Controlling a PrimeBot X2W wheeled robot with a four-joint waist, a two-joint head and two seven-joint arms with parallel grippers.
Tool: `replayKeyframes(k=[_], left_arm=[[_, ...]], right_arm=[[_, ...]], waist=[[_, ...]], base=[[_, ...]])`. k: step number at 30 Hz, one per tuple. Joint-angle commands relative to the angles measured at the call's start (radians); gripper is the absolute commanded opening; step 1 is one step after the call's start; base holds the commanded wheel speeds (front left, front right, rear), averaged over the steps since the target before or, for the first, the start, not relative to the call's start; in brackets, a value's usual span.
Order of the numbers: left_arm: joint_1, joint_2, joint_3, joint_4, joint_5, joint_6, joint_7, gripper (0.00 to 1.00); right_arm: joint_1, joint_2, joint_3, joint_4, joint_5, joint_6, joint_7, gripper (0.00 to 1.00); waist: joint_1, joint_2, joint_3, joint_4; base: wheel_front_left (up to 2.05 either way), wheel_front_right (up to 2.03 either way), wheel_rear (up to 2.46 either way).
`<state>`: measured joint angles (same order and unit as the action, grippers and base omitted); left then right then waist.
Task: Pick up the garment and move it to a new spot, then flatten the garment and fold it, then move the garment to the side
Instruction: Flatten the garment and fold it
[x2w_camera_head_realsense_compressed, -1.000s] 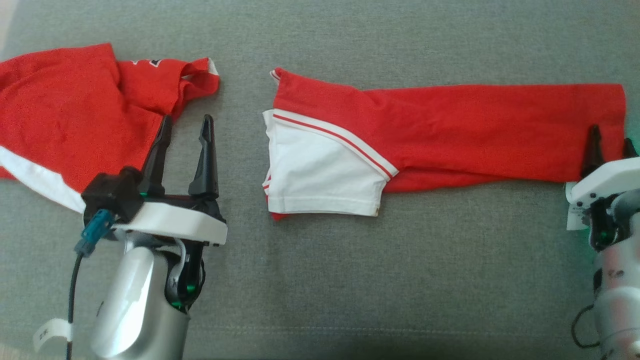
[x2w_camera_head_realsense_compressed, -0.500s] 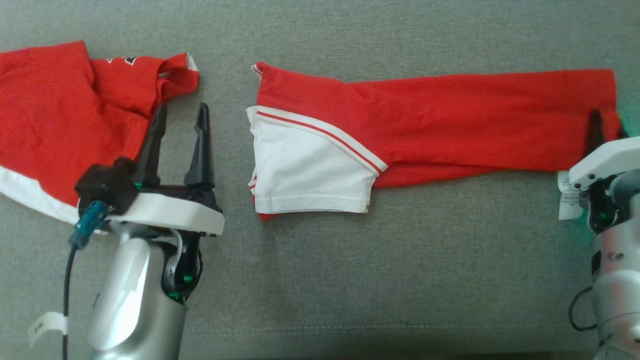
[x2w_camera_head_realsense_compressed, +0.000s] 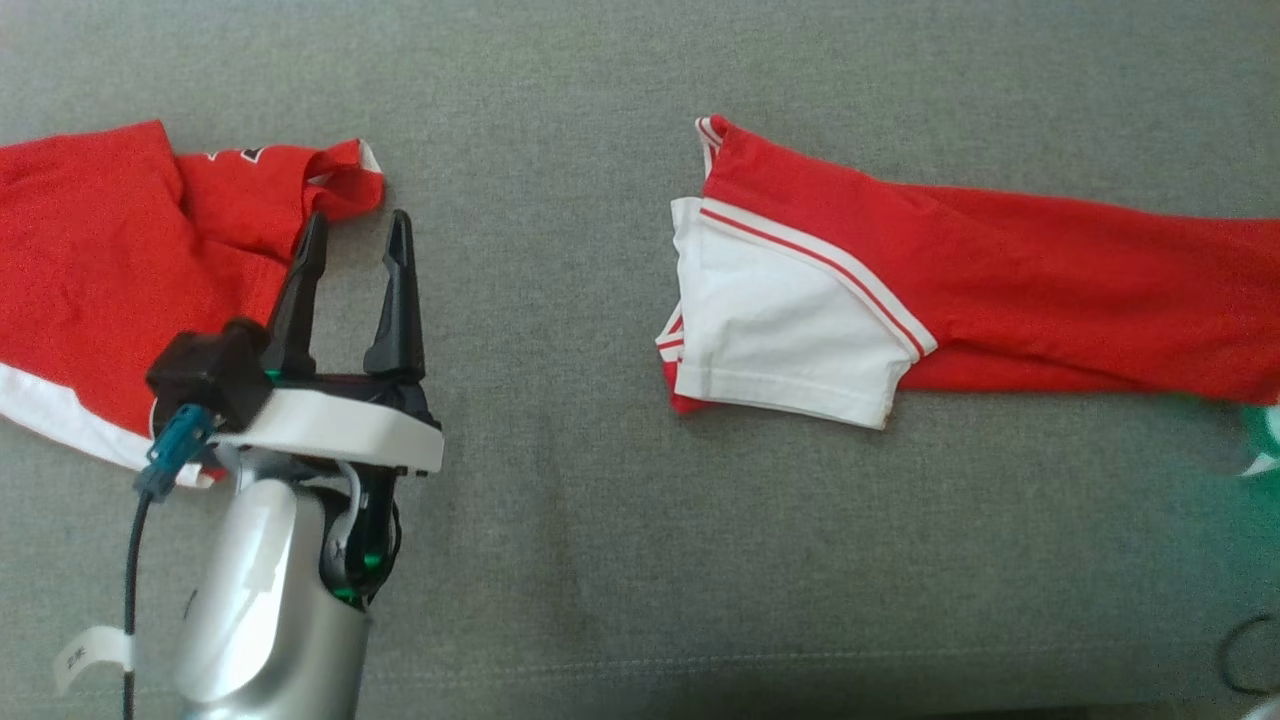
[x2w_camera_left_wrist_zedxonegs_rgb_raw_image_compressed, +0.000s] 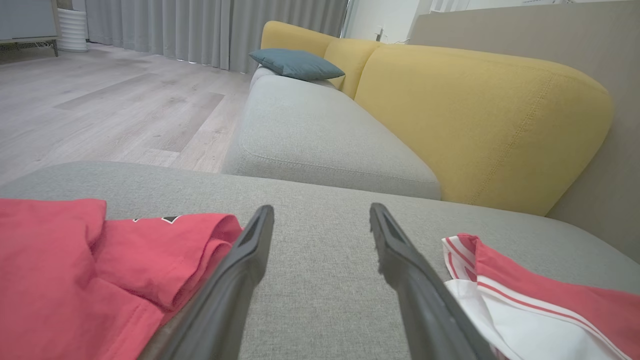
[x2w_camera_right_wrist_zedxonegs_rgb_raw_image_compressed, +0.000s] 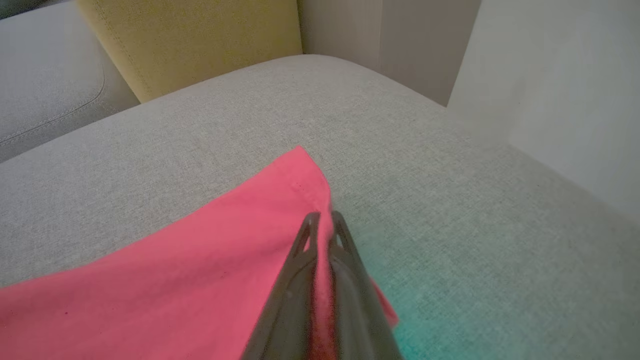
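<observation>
Two tools: left tool (x2w_camera_head_realsense_compressed: 357, 218) wide apart and empty, right tool (x2w_camera_right_wrist_zedxonegs_rgb_raw_image_compressed: 324, 216) tight on the red edge of the garment (x2w_camera_head_realsense_compressed: 1050, 290).

We list: left gripper (x2w_camera_left_wrist_zedxonegs_rgb_raw_image_compressed: 321, 210), fingers (x2w_camera_left_wrist_zedxonegs_rgb_raw_image_compressed: 239, 270) spread apart, grey seat (x2w_camera_left_wrist_zedxonegs_rgb_raw_image_compressed: 320, 280) beneath. Left of the fingers, just beside one: crumpled red garment (x2w_camera_left_wrist_zedxonegs_rgb_raw_image_compressed: 75, 270). Right of them: folded red-and-white garment (x2w_camera_left_wrist_zedxonegs_rgb_raw_image_compressed: 540, 320). Beyond them: yellow sofa back (x2w_camera_left_wrist_zedxonegs_rgb_raw_image_compressed: 480, 115), blue cushion (x2w_camera_left_wrist_zedxonegs_rgb_raw_image_compressed: 295, 64).

Matt, seemingly knit cloth garment (x2w_camera_head_realsense_compressed: 1050, 290)
</observation>
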<state>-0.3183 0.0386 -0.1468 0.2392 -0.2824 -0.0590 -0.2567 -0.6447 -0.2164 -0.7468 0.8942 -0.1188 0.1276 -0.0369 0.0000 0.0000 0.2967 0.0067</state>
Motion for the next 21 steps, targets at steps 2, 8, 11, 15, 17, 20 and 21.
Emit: replayKeyframes(k=[2,8,11,15,17,20,21], left_arm=[[-0.013,0.012,0.037,-0.024,0.009,-0.003,-0.005,1.0],[0.011,0.012,0.038,-0.018,0.004,-0.002,-0.005,1.0],[0.03,0.012,0.042,-0.017,0.003,0.0,-0.005,1.0],[0.057,0.012,0.044,-0.013,0.0,0.002,-0.005,1.0],[0.071,0.012,0.044,-0.014,-0.003,0.004,-0.005,1.0],[0.093,0.012,0.046,-0.015,-0.012,0.009,-0.005,1.0],[0.101,0.012,0.045,-0.015,-0.017,0.01,-0.005,1.0]], right_arm=[[-0.029,0.033,0.0,-0.033,-0.024,0.003,-0.01,0.0],[-0.06,0.108,0.012,-0.052,-0.043,0.003,-0.021,0.0],[-0.068,0.135,0.092,-0.061,-0.014,0.003,-0.037,0.0],[-0.064,0.156,0.208,-0.083,0.048,0.003,-0.04,0.0],[-0.058,0.161,0.27,-0.101,0.086,0.003,-0.032,0.0],[-0.041,0.165,0.363,-0.13,0.156,0.003,-0.007,0.0],[-0.035,0.165,0.402,-0.138,0.189,0.003,0.002,0.0]], waist=[[0.0,0.0,-0.01,0.0],[0.0,0.0,-0.054,0.0],[0.0,0.0,-0.086,-0.002],[0.0,0.0,-0.13,-0.003],[0.0,0.0,-0.151,-0.002],[0.0,0.0,-0.181,0.001],[0.0,0.0,-0.19,0.002]], base=[[0.0,0.0,0.0],[0.0,0.0,0.0],[0.0,0.0,0.0],[0.0,0.0,0.0],[0.0,0.0,0.0],[0.0,0.0,0.0],[0.0,0.0,0.0]])
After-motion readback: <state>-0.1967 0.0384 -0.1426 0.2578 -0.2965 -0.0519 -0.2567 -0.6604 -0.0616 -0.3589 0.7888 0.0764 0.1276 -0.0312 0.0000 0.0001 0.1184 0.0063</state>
